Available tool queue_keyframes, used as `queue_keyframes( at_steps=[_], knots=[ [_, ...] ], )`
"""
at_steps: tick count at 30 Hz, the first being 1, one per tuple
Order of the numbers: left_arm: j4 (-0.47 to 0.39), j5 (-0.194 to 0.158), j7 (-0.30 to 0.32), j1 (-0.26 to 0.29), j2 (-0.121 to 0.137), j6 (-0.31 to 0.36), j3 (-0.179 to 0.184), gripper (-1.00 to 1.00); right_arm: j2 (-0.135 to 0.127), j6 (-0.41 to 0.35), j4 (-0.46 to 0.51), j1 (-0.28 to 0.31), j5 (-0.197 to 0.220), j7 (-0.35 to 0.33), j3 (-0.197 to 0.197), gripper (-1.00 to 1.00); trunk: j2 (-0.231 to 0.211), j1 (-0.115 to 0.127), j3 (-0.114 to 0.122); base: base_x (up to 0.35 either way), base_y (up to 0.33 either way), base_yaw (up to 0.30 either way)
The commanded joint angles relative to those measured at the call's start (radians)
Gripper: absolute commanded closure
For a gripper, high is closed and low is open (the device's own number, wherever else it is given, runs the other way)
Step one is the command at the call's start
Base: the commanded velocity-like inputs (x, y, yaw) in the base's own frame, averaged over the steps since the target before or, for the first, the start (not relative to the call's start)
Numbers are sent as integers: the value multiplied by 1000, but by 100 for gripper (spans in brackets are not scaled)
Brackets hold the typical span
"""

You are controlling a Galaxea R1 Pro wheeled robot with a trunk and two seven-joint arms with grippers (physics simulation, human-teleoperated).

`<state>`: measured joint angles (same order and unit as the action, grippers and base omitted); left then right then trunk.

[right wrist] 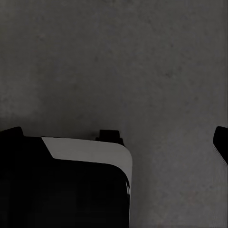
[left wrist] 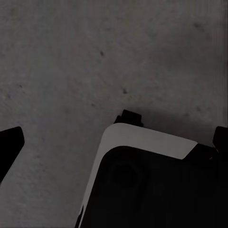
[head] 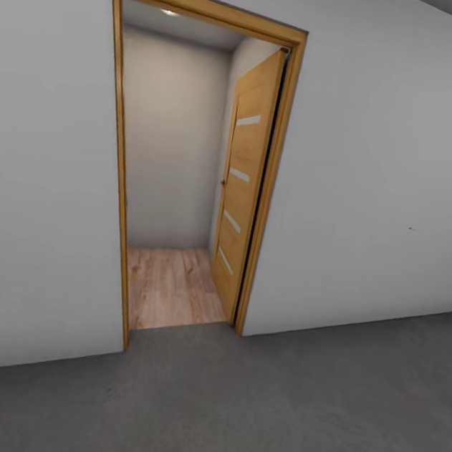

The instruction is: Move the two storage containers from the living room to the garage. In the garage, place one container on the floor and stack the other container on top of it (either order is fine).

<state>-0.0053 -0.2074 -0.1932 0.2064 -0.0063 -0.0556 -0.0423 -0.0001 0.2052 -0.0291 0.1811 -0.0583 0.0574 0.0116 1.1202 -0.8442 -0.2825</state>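
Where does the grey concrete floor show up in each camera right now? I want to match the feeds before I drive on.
Head view: the concrete floor spans the bottom, running up to the white wall and the open doorway.
Left wrist view: it covers the upper part, above the robot's dark base.
Right wrist view: it covers the upper part and one side.
Shared landmark: the floor's mottled grey texture.

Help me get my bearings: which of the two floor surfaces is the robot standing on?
The grey concrete floor, seen beneath both wrists; the light wood plank floor lies beyond the doorway.
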Motion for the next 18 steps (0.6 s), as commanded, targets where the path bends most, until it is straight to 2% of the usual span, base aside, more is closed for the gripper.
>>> queue_keyframes(
  at_steps=[1, 13, 18],
  knots=[
    [1, -4, -2, 0, 0, -4, -4, -100, 0, 5, -3, 1, -6, 5, 1, -100, 1, -1, -1, 320, 0, 0],
    [1, -4, -2, 0, 0, -4, -4, -100, -4, 13, -3, 1, -6, -7, 1, -100, 1, -1, -1, 320, 0, 4],
    [1, -4, -2, 0, 0, -4, -4, -100, -5, 15, -3, 1, -3, -8, 1, -100, 1, -1, -1, 320, 0, 201]
  ],
)
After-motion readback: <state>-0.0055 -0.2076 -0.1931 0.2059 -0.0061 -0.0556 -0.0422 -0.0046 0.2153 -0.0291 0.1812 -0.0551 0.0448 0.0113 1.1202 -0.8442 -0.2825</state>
